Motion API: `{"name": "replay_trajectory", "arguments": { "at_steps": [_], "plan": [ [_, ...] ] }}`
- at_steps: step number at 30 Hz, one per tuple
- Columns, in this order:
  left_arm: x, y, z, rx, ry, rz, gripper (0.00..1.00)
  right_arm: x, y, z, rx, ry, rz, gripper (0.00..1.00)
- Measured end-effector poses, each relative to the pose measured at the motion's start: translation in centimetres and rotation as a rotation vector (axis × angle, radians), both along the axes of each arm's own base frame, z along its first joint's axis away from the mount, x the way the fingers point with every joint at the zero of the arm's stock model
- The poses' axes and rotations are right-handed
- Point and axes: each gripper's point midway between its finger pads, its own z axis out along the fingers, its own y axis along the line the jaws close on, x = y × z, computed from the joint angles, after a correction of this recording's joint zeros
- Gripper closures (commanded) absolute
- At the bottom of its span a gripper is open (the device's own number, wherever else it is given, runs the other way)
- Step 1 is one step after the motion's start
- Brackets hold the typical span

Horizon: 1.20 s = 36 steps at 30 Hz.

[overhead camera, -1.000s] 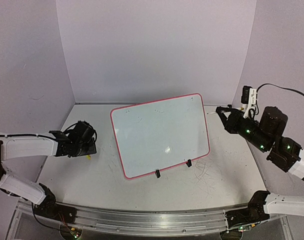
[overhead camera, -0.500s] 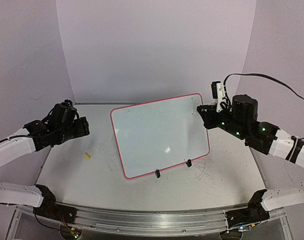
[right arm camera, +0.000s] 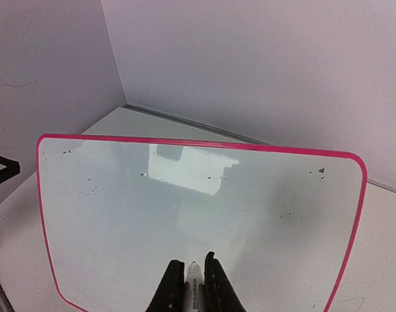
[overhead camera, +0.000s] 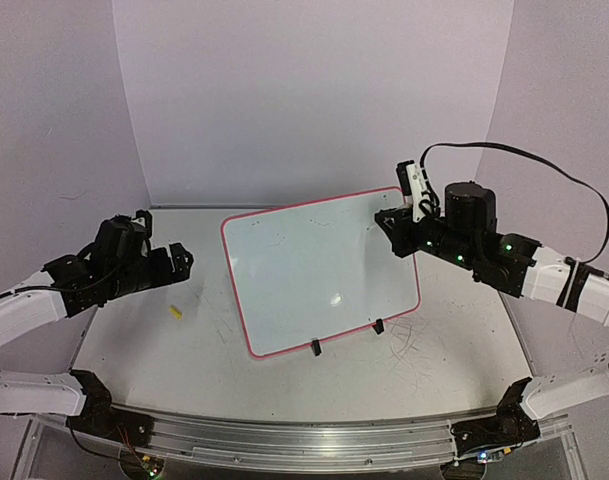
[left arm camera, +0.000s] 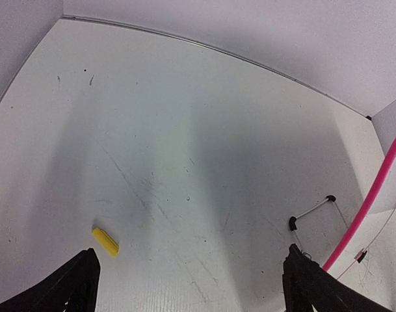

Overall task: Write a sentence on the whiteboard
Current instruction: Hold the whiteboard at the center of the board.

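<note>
The whiteboard (overhead camera: pixel 324 270) has a smooth, glossy white face that mirrors a bright patch of light. Its pink-red rim (overhead camera: pixel 236 285) looks like smooth plastic. Under the whiteboard, the tabletop (overhead camera: pixel 184 350) is matt white, scuffed and scratched grey. Left of the whiteboard lies a small yellow piece (overhead camera: pixel 174 312) of smooth plastic. Nearer than the whiteboard runs a rail (overhead camera: pixel 304 440) of brushed, dully shining metal. The left gripper (left arm camera: pixel 191 253) has matt black fingers (left arm camera: pixel 74 286). Over the whiteboard, the pen (right arm camera: pixel 194 283) in the right gripper (right arm camera: pixel 193 261) is perhaps ribbed white plastic.
</note>
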Motion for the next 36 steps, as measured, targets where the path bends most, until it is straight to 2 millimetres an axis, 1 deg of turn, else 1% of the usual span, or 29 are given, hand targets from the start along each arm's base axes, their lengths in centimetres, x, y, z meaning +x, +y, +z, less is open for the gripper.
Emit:
{"name": "replay_trajectory", "arguments": {
  "at_steps": [2, 5, 7, 10, 12, 16, 18, 19, 20, 22, 23, 27, 30, 33, 36],
  "plan": [
    [-0.1, -0.2, -0.2, -0.014, -0.004, -0.014, 0.01, 0.0, 0.0, 0.2, 0.0, -0.006, 0.0, 1.0],
    [-0.5, -0.1, -0.2, -0.03, -0.018, -0.029, 0.01, -0.1, -0.1, 0.5, 0.006, -0.012, 0.001, 1.0],
    [-0.7, 0.0, 0.5, -0.067, -0.043, -0.049, 0.01, -0.3, -0.1, 0.8, 0.017, -0.017, 0.008, 1.0],
    [-0.6, 0.1, 2.1, -0.154, -0.112, -0.09, 0.0, -0.7, -0.2, 1.6, 0.046, -0.026, 0.016, 1.0],
    [-0.4, 0.2, 2.4, -0.212, -0.143, -0.12, 0.01, -1.0, -0.4, 2.1, 0.067, -0.033, 0.019, 1.0],
    [0.4, -0.2, 1.2, -0.332, -0.157, -0.211, 0.01, -1.6, -0.8, 3.3, 0.106, -0.047, 0.02, 1.0],
    [0.6, -0.5, -0.3, -0.369, -0.128, -0.249, 0.01, -2.0, -1.2, 3.7, 0.122, -0.055, 0.019, 1.0],
    [0.4, -1.0, -1.2, -0.389, -0.106, -0.285, 0.01, -2.2, -1.4, 4.0, 0.129, -0.061, 0.019, 1.0],
    [0.1, -1.6, -1.6, -0.405, -0.095, -0.324, 0.01, -2.4, -1.5, 4.2, 0.135, -0.066, 0.019, 1.0],
    [-0.5, -2.6, -1.6, -0.434, -0.089, -0.398, 0.01, -2.6, -1.7, 4.7, 0.146, -0.076, 0.022, 1.0],
    [-0.8, -3.1, -1.2, -0.447, -0.099, -0.432, 0.0, -2.7, -1.7, 4.9, 0.151, -0.08, 0.026, 1.0],
    [-1.0, -4.0, 0.6, -0.477, -0.162, -0.509, 0.01, -2.7, -1.5, 4.8, 0.174, -0.078, 0.032, 1.0],
    [-0.9, -4.2, 1.0, -0.488, -0.182, -0.52, 0.01, -2.5, -1.4, 4.1, 0.188, -0.061, 0.022, 1.0],
    [-0.7, -4.6, 0.6, -0.499, -0.178, -0.536, 0.04, -1.9, -1.1, 3.4, 0.188, -0.042, 0.01, 1.0],
    [-0.8, -5.7, -0.6, -0.503, -0.141, -0.567, 0.09, -1.6, -0.4, 2.4, 0.174, -0.021, 0.024, 1.0]
  ]
}}
